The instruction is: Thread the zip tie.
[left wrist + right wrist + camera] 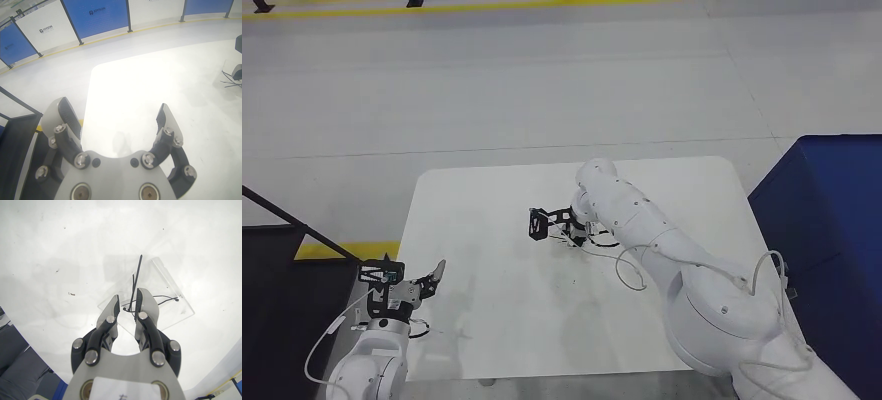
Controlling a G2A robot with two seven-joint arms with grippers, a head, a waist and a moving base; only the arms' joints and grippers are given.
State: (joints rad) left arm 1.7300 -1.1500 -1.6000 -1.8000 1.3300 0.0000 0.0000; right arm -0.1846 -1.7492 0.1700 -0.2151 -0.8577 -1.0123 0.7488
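Poised over zip tie (137, 275) mid-frame; right gripper (128, 292) nearly closed, empty.
May snag tangled neighbouring ties (175, 299); left gripper (113, 101) wide open, empty.

light bright | glare whitens table (132, 91) | shadows soft | wrist edges bowed

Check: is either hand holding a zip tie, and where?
Nothing held. The right hand is closing above the zip ties in the clear tray; the left hand is open, empty.
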